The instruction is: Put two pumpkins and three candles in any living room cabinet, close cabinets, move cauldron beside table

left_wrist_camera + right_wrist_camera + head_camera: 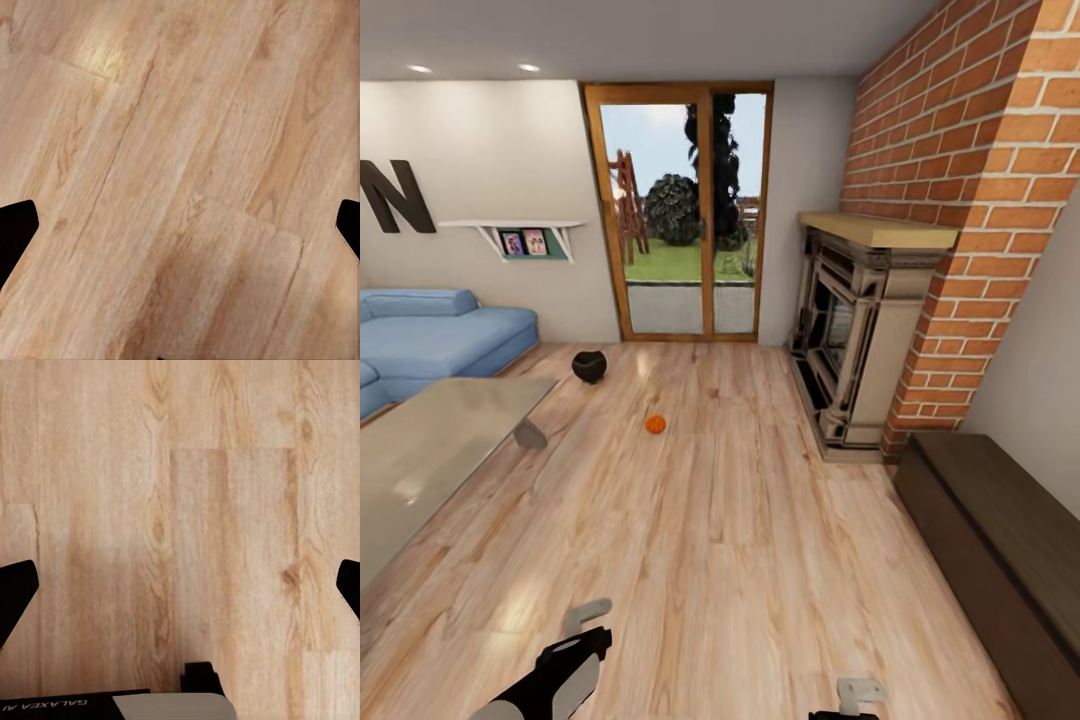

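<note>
Both claws, left claw (180, 225) and right claw (180, 585), spread wide, holding nothing, over bare floor (740, 560). Pumpkin (655, 424) lies mid-floor, cauldron (589, 366) beyond it near the worktop (430, 450), cabinet (1000, 540) shut at right. I'd drive straight to the pumpkin and stop within reach before lowering an arm.

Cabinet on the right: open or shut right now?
Shut, as far as shown. The cabinet presents a flat dark top and flush front with no drawer pulled out; its near end runs out of the head view.
</note>
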### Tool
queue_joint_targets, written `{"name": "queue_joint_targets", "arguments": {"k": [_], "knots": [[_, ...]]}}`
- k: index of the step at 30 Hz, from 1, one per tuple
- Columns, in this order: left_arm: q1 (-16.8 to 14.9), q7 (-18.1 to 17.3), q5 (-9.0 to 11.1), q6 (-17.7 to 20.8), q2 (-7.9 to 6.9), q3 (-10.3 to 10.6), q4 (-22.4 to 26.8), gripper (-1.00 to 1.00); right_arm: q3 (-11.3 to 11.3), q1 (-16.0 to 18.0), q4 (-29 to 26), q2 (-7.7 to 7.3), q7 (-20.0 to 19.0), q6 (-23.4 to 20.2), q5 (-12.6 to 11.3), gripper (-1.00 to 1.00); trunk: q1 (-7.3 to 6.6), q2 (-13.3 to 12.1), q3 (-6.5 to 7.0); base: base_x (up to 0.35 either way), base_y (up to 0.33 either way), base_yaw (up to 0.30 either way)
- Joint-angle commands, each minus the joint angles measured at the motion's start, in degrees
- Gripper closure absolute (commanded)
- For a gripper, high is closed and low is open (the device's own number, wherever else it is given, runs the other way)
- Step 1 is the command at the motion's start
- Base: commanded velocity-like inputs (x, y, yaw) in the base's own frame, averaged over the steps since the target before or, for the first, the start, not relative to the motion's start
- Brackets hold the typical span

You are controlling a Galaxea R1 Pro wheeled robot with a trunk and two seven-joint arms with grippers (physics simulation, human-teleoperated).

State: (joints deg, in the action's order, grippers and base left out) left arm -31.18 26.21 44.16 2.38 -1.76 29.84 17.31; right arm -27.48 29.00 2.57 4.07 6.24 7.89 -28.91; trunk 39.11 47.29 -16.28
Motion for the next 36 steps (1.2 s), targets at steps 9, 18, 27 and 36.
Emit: {"name": "queue_joint_targets", "arguments": {"k": [9, 18, 27, 36], "knots": [[0.0, 0.4, 0.2, 0.3, -0.07, 0.5, -0.3, -1.0, -0.5, 0.1, 0.2, 0.06, 0.0, 0.4, -0.5, -1.0, 0.04, 0.1, -0.07, 0.333, 0.0, 0.0], [0.0, 0.4, 0.1, 0.3, -0.09, 0.6, -0.3, -1.0, -0.5, 0.1, 0.2, 0.06, 0.0, 0.4, -0.5, -1.0, 0.04, 0.1, -0.07, 0.333, 0.005, 0.0], [0.0, 0.4, 0.1, 0.3, -0.09, 0.6, -0.3, -1.0, -0.5, 0.1, 0.2, 0.06, 0.0, 0.4, -0.5, -1.0, 0.04, 0.1, -0.07, 0.333, 0.074, 0.0], [0.0, 0.4, 0.1, 0.3, -0.08, 0.6, -0.3, -1.0, -0.5, 0.1, 0.2, 0.06, 0.0, 0.4, -0.5, -1.0, 0.04, 0.1, -0.07, 0.333, 0.082, 0.0]]}}
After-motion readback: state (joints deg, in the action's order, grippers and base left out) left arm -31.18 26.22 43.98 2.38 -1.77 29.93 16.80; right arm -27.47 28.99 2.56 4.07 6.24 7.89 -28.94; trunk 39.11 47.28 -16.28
